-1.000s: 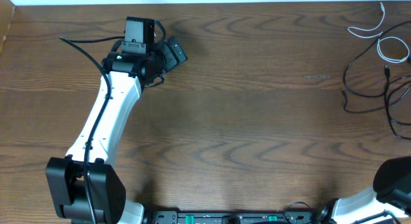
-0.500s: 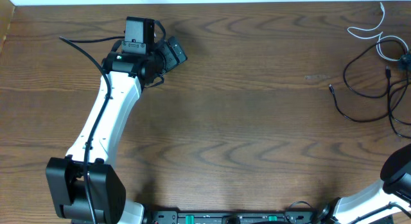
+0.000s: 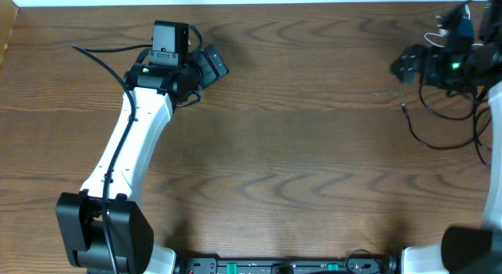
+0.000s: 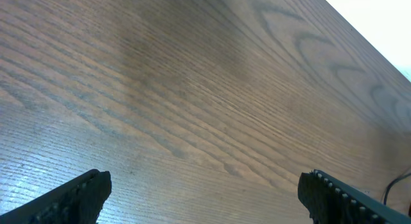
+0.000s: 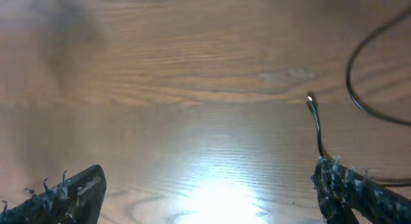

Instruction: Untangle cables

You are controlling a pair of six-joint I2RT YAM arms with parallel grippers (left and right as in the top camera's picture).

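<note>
At far right of brown wooden table: long thin black cord loops; plug-tipped end runs lengthwise, off-centre, beside one finger of right gripper, spread, empty. Left gripper spread, well apart. White cord hidden.

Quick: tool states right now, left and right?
Left tool: open, empty.
Right tool: open, empty; black cable lies near one finger.

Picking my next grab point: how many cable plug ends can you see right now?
1. The plug end of the black cable lies on the table just beside the open right gripper. Other ends may be hidden under that arm or out of frame at the right.
</note>
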